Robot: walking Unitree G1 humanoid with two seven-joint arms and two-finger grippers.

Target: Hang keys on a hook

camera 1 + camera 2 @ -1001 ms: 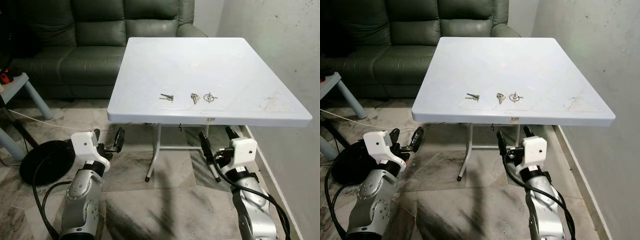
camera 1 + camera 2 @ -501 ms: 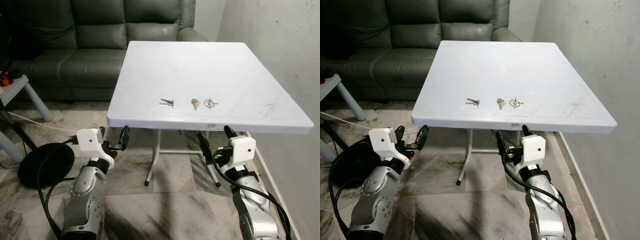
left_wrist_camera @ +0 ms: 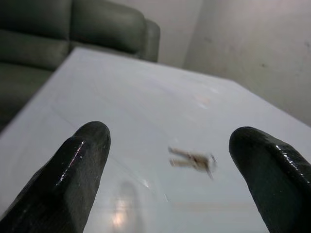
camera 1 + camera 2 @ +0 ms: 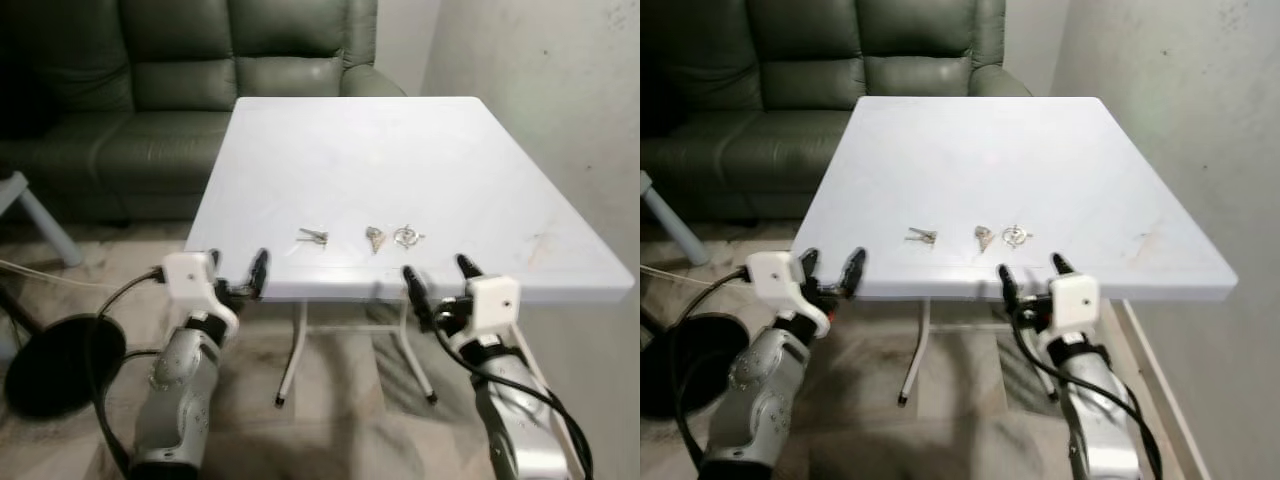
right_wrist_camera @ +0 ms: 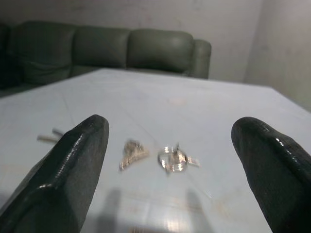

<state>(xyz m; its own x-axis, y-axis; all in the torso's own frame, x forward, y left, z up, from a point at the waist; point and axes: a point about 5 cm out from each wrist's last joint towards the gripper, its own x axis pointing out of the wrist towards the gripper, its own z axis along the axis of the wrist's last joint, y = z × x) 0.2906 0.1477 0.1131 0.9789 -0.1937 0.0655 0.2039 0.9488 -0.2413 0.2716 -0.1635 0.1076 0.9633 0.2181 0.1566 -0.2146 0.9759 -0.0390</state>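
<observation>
White table [image 4: 400, 160] holds three blurred key sets [image 4: 368, 237]; grippers' fingertips overlap its edge.

The table [image 4: 440, 170] looks like smooth white plastic with a faint sheen. Ahead of the right hand [image 4: 438, 281], the keys [image 4: 374, 237] and key ring [image 4: 407, 237] glint like bare metal. Both hands' fingers [image 5: 73, 165] are glossy black. Beyond the left hand [image 4: 238, 270], the sofa [image 4: 130, 90] looks like matt dark-green leather.

White table [image 4: 450, 170], dark green sofa [image 4: 150, 110], pale wall [image 4: 560, 90]
</observation>
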